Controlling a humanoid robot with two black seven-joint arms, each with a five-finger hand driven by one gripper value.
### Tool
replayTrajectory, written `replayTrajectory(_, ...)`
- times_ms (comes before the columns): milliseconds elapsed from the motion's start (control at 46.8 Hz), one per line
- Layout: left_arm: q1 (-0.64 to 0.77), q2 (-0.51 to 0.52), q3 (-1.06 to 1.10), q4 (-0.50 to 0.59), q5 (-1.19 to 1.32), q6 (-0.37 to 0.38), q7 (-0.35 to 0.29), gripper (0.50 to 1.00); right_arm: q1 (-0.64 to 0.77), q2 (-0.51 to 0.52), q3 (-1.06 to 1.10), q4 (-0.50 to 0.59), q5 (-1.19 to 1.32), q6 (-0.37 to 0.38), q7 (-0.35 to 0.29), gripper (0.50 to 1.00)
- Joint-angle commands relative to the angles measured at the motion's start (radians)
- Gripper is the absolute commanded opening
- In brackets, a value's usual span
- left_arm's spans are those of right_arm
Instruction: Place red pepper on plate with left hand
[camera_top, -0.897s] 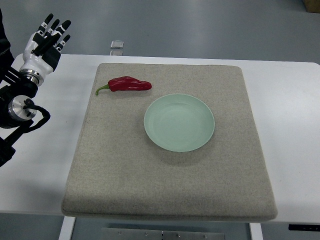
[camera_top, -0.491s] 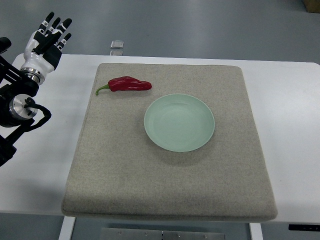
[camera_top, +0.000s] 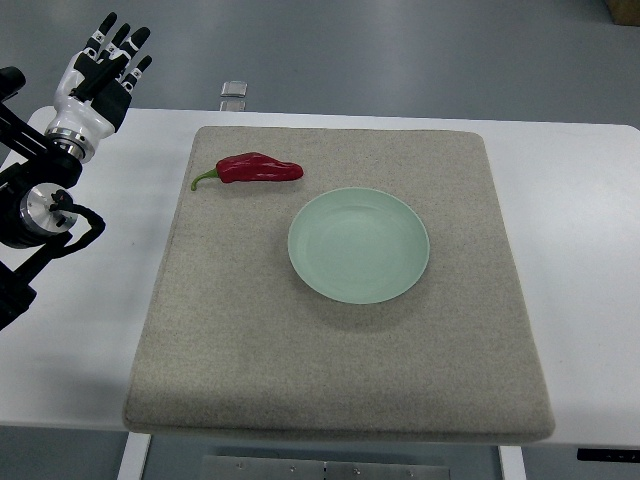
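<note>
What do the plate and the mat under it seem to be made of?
The plate looks like glazed ceramic or perhaps melamine: pale green, smooth, with a soft sheen and an even rim. The picture cannot settle which. The mat looks like felt or a coarse woven fabric: beige-grey, matte, with a speckled fibrous surface and soft rounded edges.

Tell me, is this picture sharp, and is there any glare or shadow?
Top view: sharp throughout and evenly lit; the pepper shows small glossy highlights, the plate casts a soft shadow on the mat along its near edge, and the left robot hand is unblurred.
</note>
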Motion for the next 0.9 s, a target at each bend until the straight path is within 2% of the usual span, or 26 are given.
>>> replayTrajectory(0,0.0,0.0,0.001,0.005,0.001,-0.014,-0.001,1.0,0.0,0.0,0.0,0.0,-0.001,0.0,0.0,0.928)
replayTrajectory(363,0.0,-0.002,0.036,0.047,0.002,-0.078,-0.001,1.0,0.0,0.0,0.0,0.0,0.001,0.0,0.0,0.928)
replayTrajectory(577,-0.001,-0.005,0.033,0.117,0.001,-0.204,-0.001,1.0,0.0,0.0,0.0,0.0,-0.001,0.0,0.0,0.928)
replayTrajectory(875,-0.006,-0.026,0.031,0.137,-0.004,-0.205,-0.001,1.0,0.0,0.0,0.0,0.0,-0.001,0.0,0.0,0.928)
